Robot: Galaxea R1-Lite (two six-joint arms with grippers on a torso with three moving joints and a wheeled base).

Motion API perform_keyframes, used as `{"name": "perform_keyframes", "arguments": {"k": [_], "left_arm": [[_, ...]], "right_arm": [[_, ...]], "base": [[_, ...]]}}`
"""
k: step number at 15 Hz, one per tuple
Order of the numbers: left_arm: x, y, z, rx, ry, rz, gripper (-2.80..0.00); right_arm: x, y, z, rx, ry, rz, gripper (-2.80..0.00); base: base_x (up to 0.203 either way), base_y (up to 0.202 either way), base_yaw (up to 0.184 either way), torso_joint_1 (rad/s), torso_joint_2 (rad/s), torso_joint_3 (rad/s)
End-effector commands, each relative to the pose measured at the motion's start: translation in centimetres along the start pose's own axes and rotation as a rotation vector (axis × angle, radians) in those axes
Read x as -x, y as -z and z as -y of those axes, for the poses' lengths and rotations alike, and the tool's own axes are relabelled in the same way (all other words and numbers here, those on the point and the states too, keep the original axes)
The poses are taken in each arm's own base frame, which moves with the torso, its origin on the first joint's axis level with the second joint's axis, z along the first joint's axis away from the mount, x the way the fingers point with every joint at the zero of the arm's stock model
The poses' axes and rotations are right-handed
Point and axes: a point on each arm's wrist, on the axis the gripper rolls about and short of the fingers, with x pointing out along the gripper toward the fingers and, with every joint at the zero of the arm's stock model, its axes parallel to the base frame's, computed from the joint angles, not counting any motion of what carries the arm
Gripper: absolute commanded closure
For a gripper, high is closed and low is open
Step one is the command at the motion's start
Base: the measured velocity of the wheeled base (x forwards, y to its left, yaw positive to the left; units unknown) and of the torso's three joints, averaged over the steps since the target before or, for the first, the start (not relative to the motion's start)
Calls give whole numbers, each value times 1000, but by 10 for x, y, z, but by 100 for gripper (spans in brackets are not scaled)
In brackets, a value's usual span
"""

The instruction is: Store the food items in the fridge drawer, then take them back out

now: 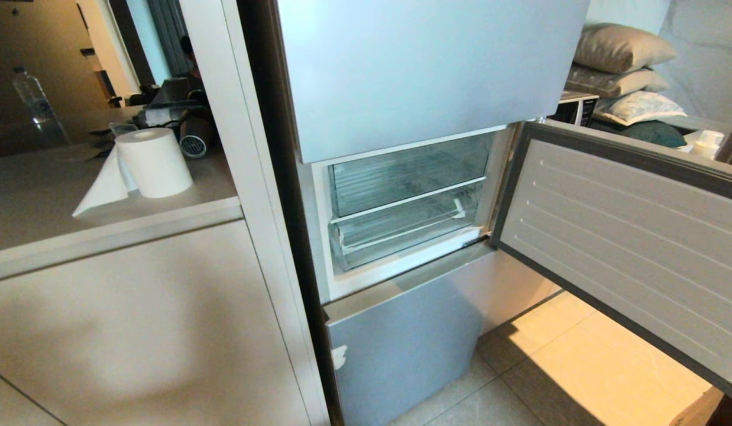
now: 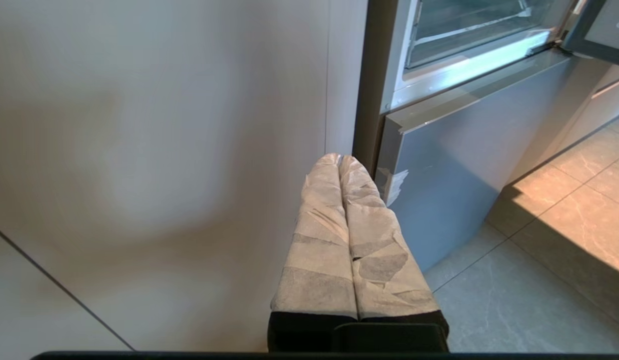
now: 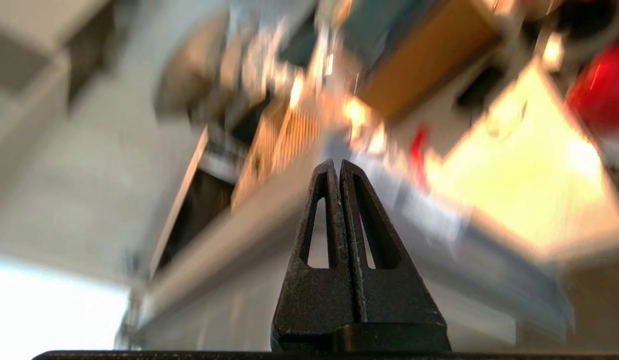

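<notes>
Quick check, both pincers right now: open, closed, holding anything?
Left pincer: closed, holding nothing, low beside the cabinet front.
Right pincer: closed, holding nothing.

I'm looking into a home kitchen — a tall fridge point(image 1: 425, 77) with grey-blue panels stands built in beside pale cabinets point(image 1: 135, 319), its middle door point(image 1: 632, 236) swung open on clear plastic drawers point(image 1: 401, 222). On the countertop point(image 1: 58, 195) to my left sit a paper towel roll point(image 1: 153, 161) and a water bottle point(image 1: 38, 106) — behind the fridge door I see stacked cushions point(image 1: 623, 65), and the floor is tiled point(image 1: 579, 367).
</notes>
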Motion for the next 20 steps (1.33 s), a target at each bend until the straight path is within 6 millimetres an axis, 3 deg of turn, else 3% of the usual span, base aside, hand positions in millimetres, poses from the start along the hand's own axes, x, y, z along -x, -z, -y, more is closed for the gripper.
{"name": "perform_keyframes", "arguments": {"k": [1,6,9,11,15,20], "left_arm": [[0,0,0,0,0,0,0],[0,0,0,0,0,-2,0],[0,0,0,0,0,0,0],[0,0,0,0,0,-2,0],[0,0,0,0,0,0,0],[0,0,0,0,0,-1,0]], "right_arm": [[-49,-12,50,-51,82,4,0],[-120,-16,102,-124,74,-123,0],[-161,18,108,-206,10,-384,0],[-174,36,108,-273,-8,-518,0],[-169,42,96,-336,-76,-650,0],[-108,26,61,-312,-138,-654,0]], "base": [[0,0,0,0,0,0],[0,0,0,0,0,0],[0,0,0,0,0,0],[0,0,0,0,0,0],[0,0,0,0,0,0],[0,0,0,0,0,0]]}}
